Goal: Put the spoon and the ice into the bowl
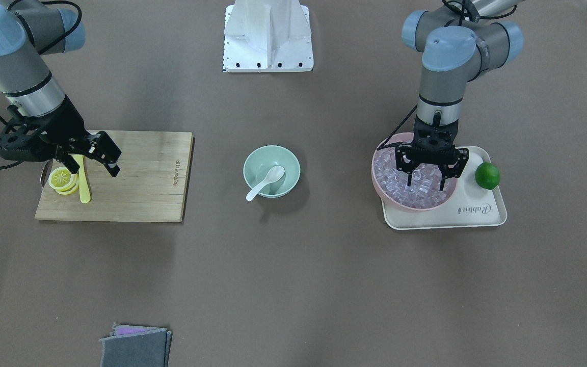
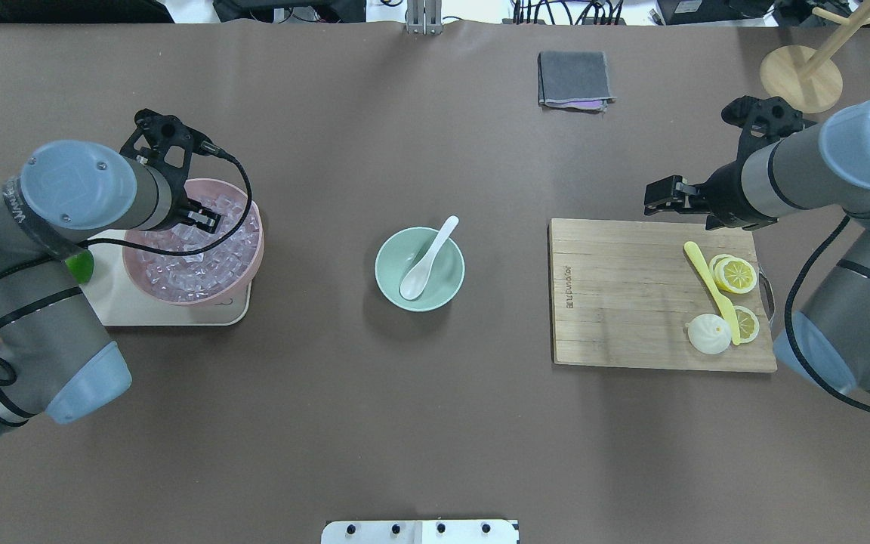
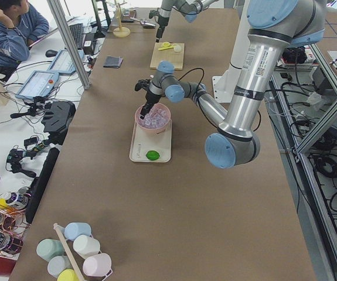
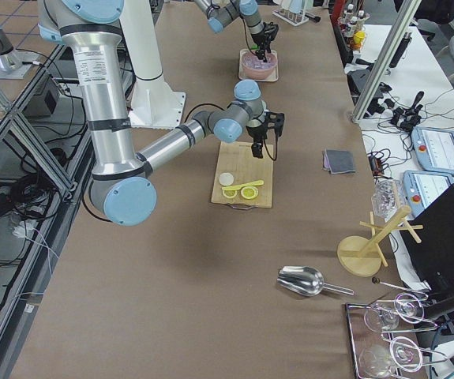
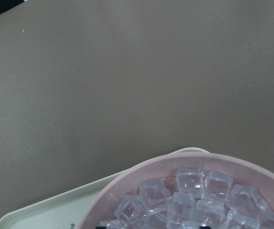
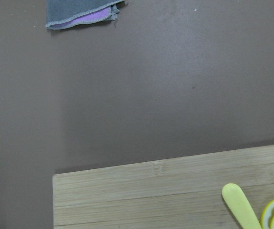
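the small mint-green bowl [image 1: 256,162] stands upright on the brown tabletop [image 1: 293,275], near its middle. the white spoon [image 1: 266,182] lies in it, its deep scoop down inside, its short handle leaning on the rim and sticking out past it. the ice [image 1: 389,176], clear glassy cubes, is heaped in a pink bowl [image 1: 413,208] on a cream tray [image 1: 477,214], well apart.

In the front-facing view, the cream tray [image 1: 472,210] to the right of the mint bowl [image 1: 271,171] bears a cursive word that looks like "Rabbit", seen upside down. The wooden cutting board [image 1: 140,178] to the bowl's left carries a small burnt-in brand mark, too small to read.
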